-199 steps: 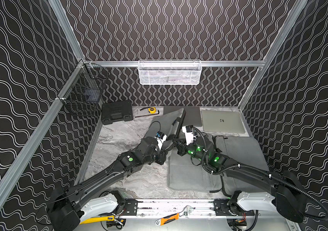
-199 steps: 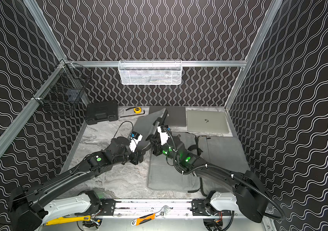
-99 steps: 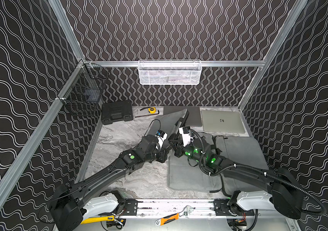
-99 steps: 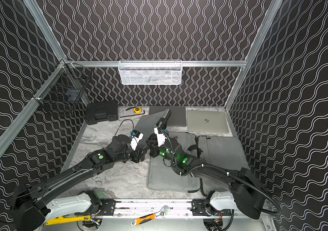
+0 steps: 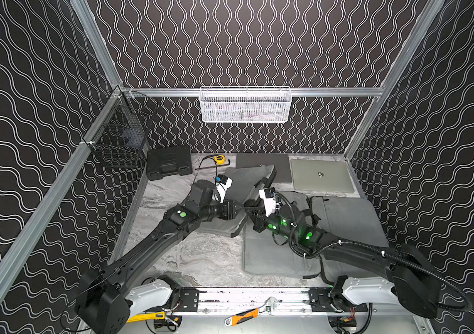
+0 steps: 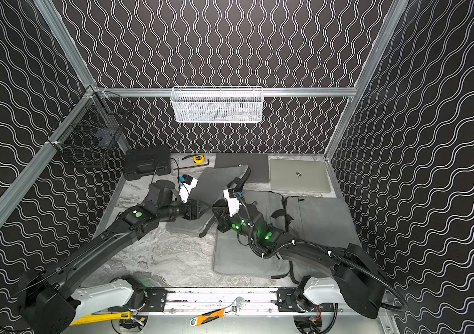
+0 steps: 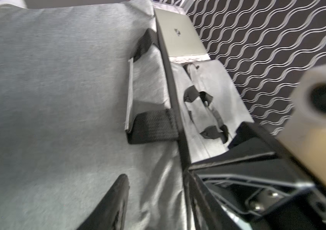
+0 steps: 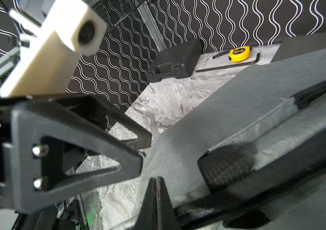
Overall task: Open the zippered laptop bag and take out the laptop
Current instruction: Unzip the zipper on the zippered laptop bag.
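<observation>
Two robot claws meet at the edge of a grey laptop bag lying aslant in the middle of a marble-look worktop [image 5: 209, 254].

The laptop bag [image 5: 248, 185] is soft, matte woven cloth, yet its face keeps a flat plane instead of sagging. It probably holds something stiff and weighty, though its contents are hidden. A black zipper band [image 7: 170, 79] runs along its edge beside a padded handle [image 7: 146, 79] with rough webbing ends. A zipper tab looks like the spot to pinch, and the handle the place to steady it. The left claw [image 8: 143, 152] has its jaws apart at the bag's edge. The right claw [image 8: 155, 183] has its jaws pressed together nearby, and I cannot tell whether they hold a tab. A silver laptop [image 5: 321, 175] lies flat at 1 o'clock.
</observation>
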Robot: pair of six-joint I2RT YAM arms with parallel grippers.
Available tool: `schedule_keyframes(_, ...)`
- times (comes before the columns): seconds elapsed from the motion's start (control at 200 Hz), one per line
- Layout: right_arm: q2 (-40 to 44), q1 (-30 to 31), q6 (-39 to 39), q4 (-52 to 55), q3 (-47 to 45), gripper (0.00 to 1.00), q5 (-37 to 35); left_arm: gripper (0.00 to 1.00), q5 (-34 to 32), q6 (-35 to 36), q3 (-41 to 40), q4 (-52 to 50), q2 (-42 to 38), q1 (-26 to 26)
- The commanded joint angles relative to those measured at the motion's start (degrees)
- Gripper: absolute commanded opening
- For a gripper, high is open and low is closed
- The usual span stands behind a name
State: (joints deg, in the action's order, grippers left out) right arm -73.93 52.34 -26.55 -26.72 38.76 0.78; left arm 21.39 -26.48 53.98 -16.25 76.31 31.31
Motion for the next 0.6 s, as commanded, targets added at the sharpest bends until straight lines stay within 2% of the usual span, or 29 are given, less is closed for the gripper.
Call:
schedule_keyframes(0.0, 1.04, 0.05, 0.58, -4.76, -0.39, 0.00, 2.05, 0.56, 5.53, -1.02, 1.86, 1.79, 2.60, -1.35)
schedule_keyframes(0.22, 1.29, 0.05, 5.86, -3.49, 0.34, 0.00, 5.07, 0.61, 15.57, 0.85, 8.87, -1.70, 14.07, -1.73)
schedule_keyframes(0.35, 1.42, 0.02, 9.19, -1.11, 1.22, 0.00, 5.89, 0.63, 19.17, 3.42, 13.28, -5.81, 20.06, -1.41)
schedule_keyframes(0.47, 1.10, -0.01, 11.35, 1.66, 2.41, 0.00, 5.56, 0.64, 21.00, 5.62, 15.35, -8.10, 22.88, -1.06)
schedule_keyframes(0.596, 0.38, -0.09, 12.55, 3.21, 3.56, 0.00, 6.37, 0.64, 20.43, 10.02, 18.95, -14.90, 26.35, 0.02)
